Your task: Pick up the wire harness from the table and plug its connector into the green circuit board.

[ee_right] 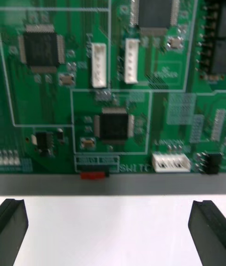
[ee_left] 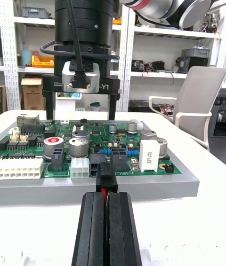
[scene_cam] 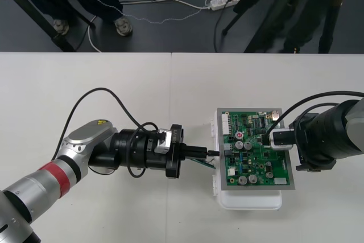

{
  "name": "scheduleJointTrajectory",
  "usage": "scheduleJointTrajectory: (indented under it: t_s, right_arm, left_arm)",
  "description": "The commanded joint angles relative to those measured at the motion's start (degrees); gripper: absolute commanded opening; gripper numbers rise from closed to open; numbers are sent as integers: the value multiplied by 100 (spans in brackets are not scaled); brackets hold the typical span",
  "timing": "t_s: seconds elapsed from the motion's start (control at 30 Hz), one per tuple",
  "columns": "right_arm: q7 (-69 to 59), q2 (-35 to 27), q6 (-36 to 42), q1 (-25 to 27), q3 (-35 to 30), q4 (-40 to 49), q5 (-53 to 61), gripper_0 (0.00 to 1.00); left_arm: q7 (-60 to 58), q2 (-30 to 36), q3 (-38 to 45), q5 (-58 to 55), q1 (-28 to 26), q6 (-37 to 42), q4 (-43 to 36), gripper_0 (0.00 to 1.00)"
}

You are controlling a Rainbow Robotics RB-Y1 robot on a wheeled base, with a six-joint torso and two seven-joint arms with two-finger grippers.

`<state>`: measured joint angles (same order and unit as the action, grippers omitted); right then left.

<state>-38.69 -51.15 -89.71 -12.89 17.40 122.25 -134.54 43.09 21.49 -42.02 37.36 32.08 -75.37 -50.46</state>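
The green circuit board (scene_cam: 256,157) lies on its white base (scene_cam: 250,200) at the table's right. My left gripper (scene_cam: 202,153) reaches in from the left and is shut on the harness's black plug (ee_left: 106,179). A red wire (ee_left: 102,192) shows between the fingers (ee_left: 122,228). The plug (scene_cam: 214,153) is just short of a black connector on the board's left edge; it is not yet seated. Green wires (scene_cam: 206,164) trail under the gripper. My right gripper (scene_cam: 266,136) is just off the board's right edge, open (ee_right: 110,233), its fingers down beside the board (ee_right: 113,59). It also stands behind the board (ee_left: 80,82) in the left wrist view.
A white multi-pin connector (ee_left: 21,168) and several capacitors (ee_left: 77,146) stand on the board beside the plug. The table's far edge and the dark floor with cables (scene_cam: 170,9) lie beyond. Bare table (scene_cam: 142,89) spreads left of the board.
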Motion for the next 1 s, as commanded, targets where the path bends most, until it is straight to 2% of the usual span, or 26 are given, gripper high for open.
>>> scheduleJointTrajectory:
  t_s: [0.03, 1.0]
  right_arm:
    - [-103, 53, -29, 102, 71, 89, -2, 100]
    - [503, 62, 269, 32, 220, 115, 121, 100]
  left_arm:
    - [244, -233, -139, -71, 291, 233, -51, 0]
    - [200, -242, -280, -71, 282, 444, -43, 0]
